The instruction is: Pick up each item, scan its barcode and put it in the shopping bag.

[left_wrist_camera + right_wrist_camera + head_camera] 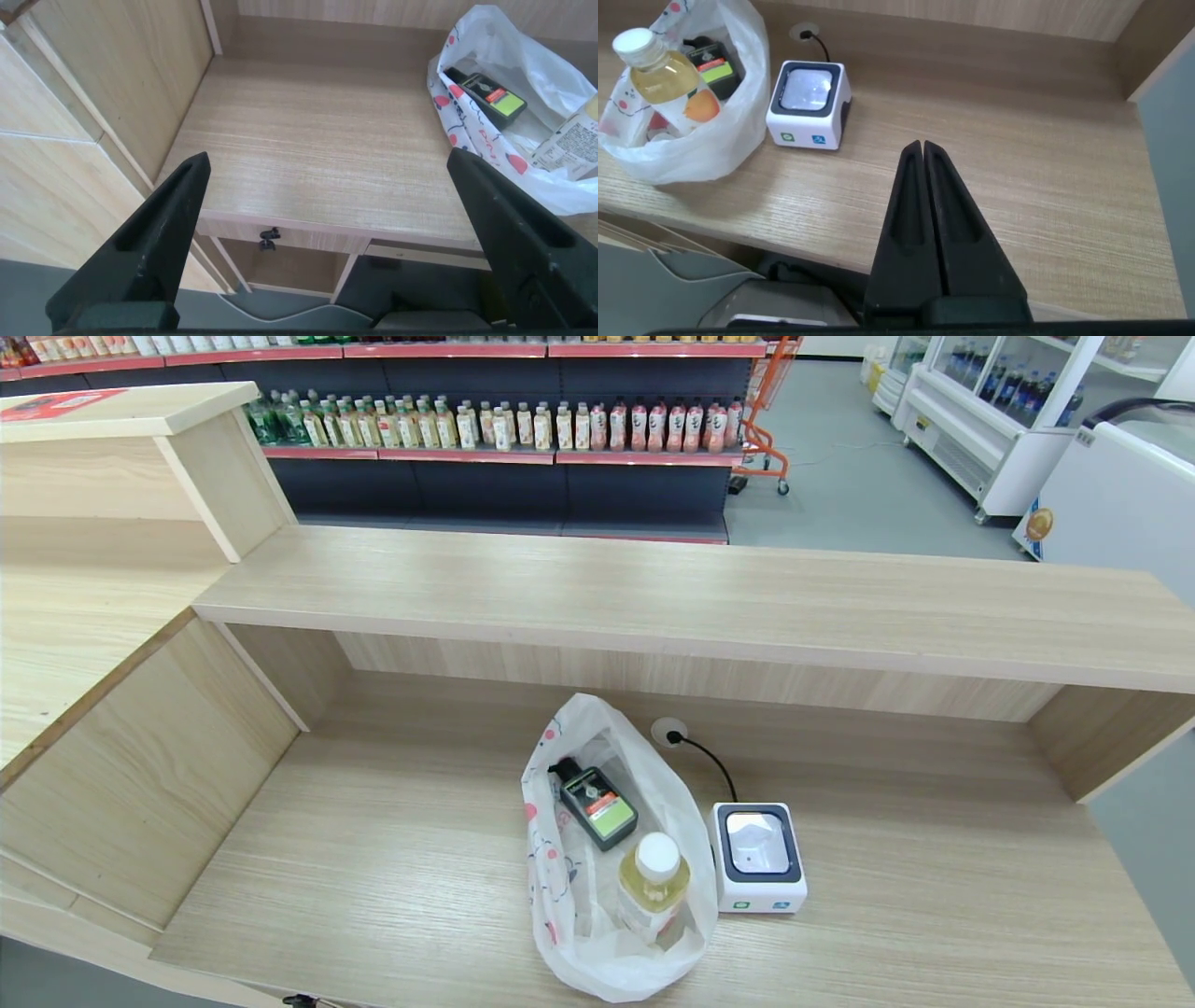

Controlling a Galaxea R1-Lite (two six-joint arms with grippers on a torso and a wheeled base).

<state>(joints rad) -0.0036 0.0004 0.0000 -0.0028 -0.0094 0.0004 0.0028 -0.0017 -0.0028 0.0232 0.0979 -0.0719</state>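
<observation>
Counted one bag (549, 868). Items inside were two: one dark bottle (596, 803), one yellow bottle (653, 882) with one white cap. Scanner (758, 857) was one. Cable (709, 761) was one, grommet (665, 730) one. Counter (934, 896) was one. Grippers were two: left gripper (329, 163), right gripper (922, 149). Behind counter stood one orange cart (767, 420). Shelf bottles (523, 425) filled one long row, too small to count.

Left end effector (327, 159) hangs above the worktop's (308, 93) near edge, jaws spread wide; right end effector (921, 147) has its jaws pressed together.
</observation>
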